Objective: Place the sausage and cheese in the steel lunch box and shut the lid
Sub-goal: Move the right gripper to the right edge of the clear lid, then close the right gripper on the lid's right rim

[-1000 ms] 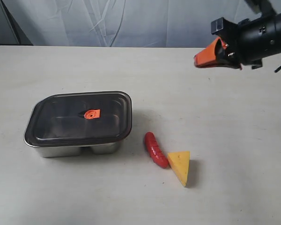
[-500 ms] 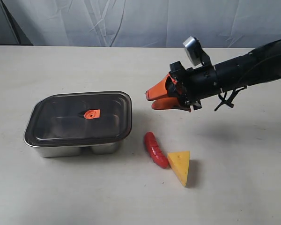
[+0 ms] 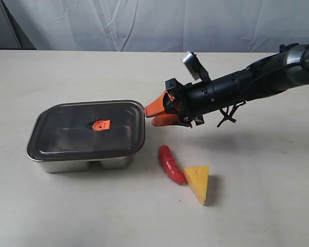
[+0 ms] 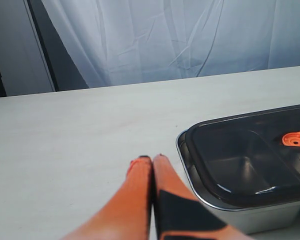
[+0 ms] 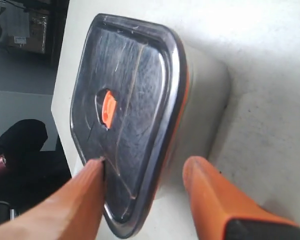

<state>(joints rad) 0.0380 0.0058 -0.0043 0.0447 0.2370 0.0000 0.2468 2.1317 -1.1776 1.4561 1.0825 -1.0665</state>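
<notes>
On the left half of the table [image 3: 247, 206] sits the steel lunch box [image 3: 82, 163], shiny and round-cornered, with the lid [image 3: 67, 134] lying flat and closed on top of it; the lid is dark and smoky, the divider and both compartments show dimly through it, and a small orange valve [image 3: 100, 125] marks its centre. To the right of the box, apart from it, lies the sausage [image 3: 171, 164], red and glossy, on the bare tabletop; the cheese [image 3: 198, 183], a yellow-orange wedge, lies at the sausage's near end, touching it or nearly so.

Reaching in from the right, the right gripper [image 3: 150, 117] hangs at the box's far right corner with its orange fingers spread apart; the right wrist view shows one finger over the lid's top and the other down beside the box's steel wall, so that the lid's rim lies between them, with an orange seal [image 5: 183, 100] peeping under that rim; whether either finger touches cannot be told.

The left gripper [image 4: 150, 160] appears only in its own wrist view, fingers pressed together on nothing, high over the table near a corner of the box; a pale curtain [image 3: 144, 25] hangs behind.
</notes>
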